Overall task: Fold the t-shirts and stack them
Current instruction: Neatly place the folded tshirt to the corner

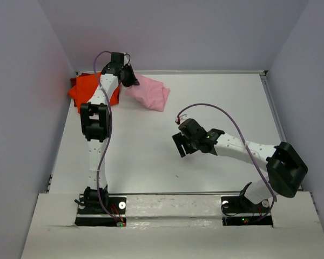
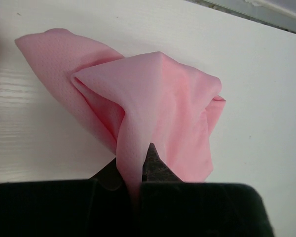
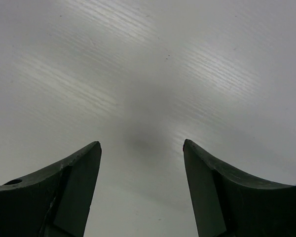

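At the far left corner, your orange t-shirt [image 1: 82, 93] lies folded on the table [image 1: 151, 167]. Just beside it, the left gripper [image 2: 135, 170] pinches a raised fold of the pink t-shirt [image 2: 158, 103], jaws nearly closed on the cloth (only a thin ridge of it). Pull hard and that ridge may slip free, or the dragged shirt may ruffle the orange one. Farther right, the right gripper [image 3: 142, 163] hangs wide and empty over the table, well apart from the cloth.

White links [image 1: 96, 162], black joints [image 1: 94, 122], purple cables [image 1: 227, 111]; left claw [image 1: 132, 81] and right claw [image 3: 142, 148] black.
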